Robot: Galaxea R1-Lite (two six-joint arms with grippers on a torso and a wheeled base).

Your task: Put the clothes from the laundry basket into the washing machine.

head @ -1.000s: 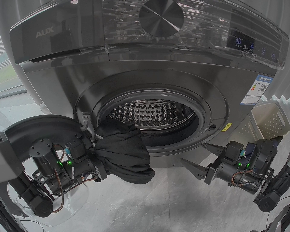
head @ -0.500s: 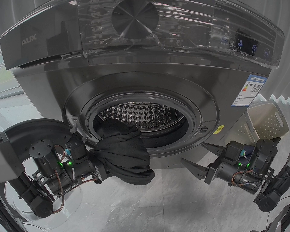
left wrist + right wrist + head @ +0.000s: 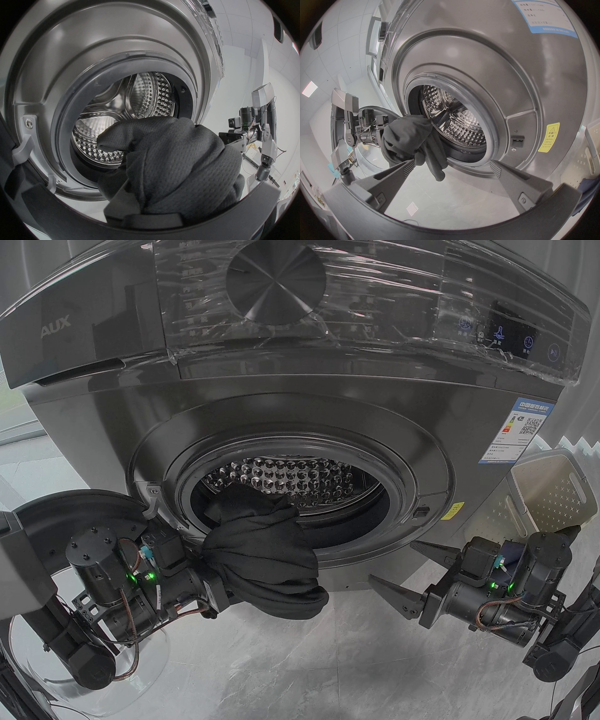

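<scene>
**Black garment** (image 3: 262, 559): bunched at the lower left rim of the drum opening (image 3: 294, 480) of the washing machine (image 3: 312, 396). The upper fold lies over the rim and inside the opening. The remainder hangs outside, above the floor (image 3: 350, 659).

**Left gripper** (image 3: 225, 590): fingers pinch the garment, and the fabric covers them.

**Right gripper** (image 3: 395, 565): fingers spread, holding nothing, low in front of the machine's right side.

**Door** (image 3: 69, 515): swung open to the left.

**Laundry basket** (image 3: 550, 490): stands just beside the machine's right side.
</scene>
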